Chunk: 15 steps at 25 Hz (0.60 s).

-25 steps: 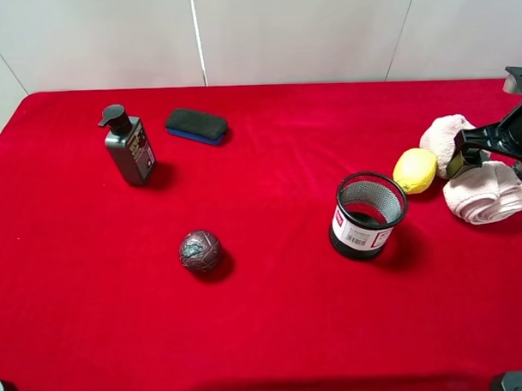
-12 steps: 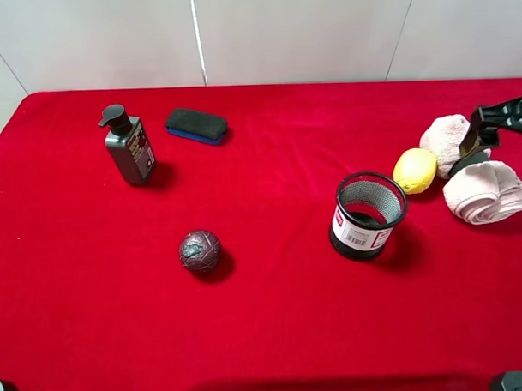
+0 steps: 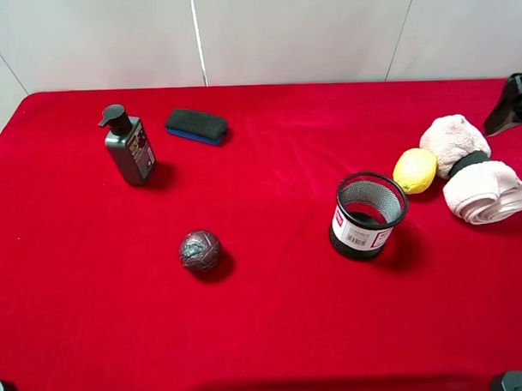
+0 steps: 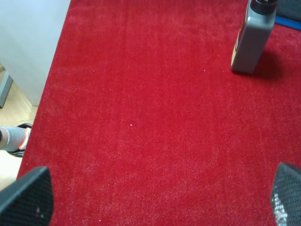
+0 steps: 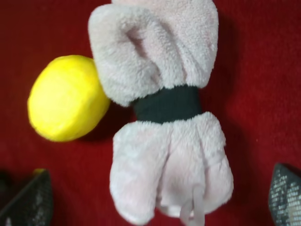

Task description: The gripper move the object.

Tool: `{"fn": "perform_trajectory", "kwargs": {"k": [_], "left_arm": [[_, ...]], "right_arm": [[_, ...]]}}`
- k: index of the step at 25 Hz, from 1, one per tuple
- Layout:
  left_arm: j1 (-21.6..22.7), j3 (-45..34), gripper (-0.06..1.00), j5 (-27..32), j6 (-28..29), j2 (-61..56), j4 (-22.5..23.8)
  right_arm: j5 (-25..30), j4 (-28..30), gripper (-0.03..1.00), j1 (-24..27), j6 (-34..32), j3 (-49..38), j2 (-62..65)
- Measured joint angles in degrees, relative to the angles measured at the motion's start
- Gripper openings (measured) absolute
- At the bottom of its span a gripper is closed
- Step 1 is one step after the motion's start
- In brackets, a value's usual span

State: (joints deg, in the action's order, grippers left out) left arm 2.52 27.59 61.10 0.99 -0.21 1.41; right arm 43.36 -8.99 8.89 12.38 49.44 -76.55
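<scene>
Fluffy pale-pink towel point(image 5: 164, 113), cinched by a black band, lies under the right hand's point(image 5: 157, 200) spread matte fingers.

The high camera looks down from the front on the whole red table point(image 3: 274, 332). My left wrist camera looks along the table's left edge toward the far-left corner, sharing the pump bottle point(image 4: 254, 37) with it. My right wrist camera looks straight down, close, near the right edge; both show the towel point(image 5: 162, 117) and lemon point(image 5: 66, 96).
</scene>
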Motion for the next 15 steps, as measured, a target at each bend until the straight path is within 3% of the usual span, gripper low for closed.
{"fn": "perform_trajectory", "kwargs": {"k": [5,15], "left_arm": [[0.00,0.00,0.91,0.00,0.00,0.00,0.00],[0.00,0.00,0.91,0.00,0.00,0.00,0.00]], "right_arm": [[6.01,-1.50,0.69,0.00,0.00,0.00,6.44],[12.24,-3.01,0.69,0.00,0.00,-1.11,21.39]]}}
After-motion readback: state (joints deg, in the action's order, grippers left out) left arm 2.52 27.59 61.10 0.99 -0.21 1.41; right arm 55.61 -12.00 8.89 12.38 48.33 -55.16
